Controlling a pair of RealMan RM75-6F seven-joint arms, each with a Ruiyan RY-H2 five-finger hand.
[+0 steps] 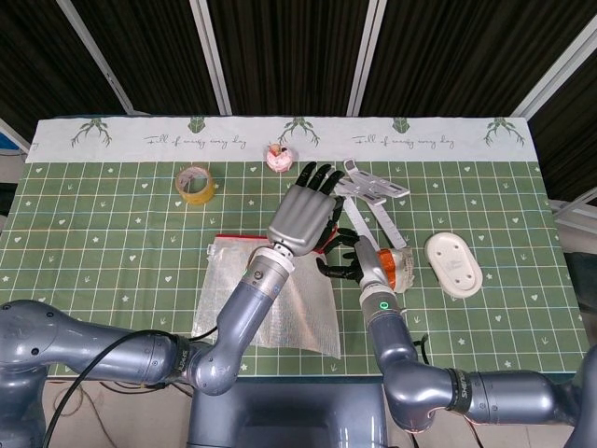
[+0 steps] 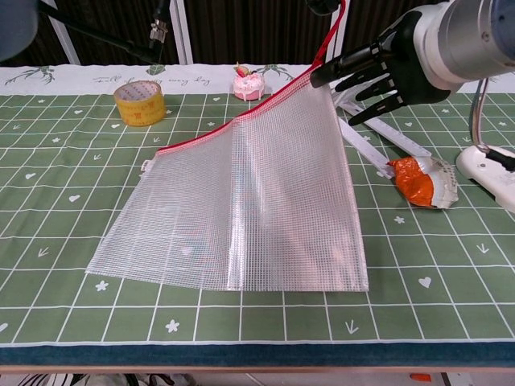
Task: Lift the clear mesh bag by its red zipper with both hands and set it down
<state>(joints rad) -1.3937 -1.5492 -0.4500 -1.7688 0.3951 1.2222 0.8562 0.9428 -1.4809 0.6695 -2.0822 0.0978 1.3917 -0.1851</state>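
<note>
The clear mesh bag lies on the green mat with its right top corner raised; in the head view the bag shows under my left arm. Its red zipper runs up to that corner. A red pull strap rises taut from the corner into my left hand, which holds it; only that hand's dark underside shows at the chest view's top edge. My right hand reaches in from the right with fingers spread and one fingertip at the raised corner. In the head view, the right hand sits beside the left.
A yellow tape roll and a pink cake toy stand at the back. White flat strips, an orange and silver wrapper and a white oval piece lie to the right of the bag.
</note>
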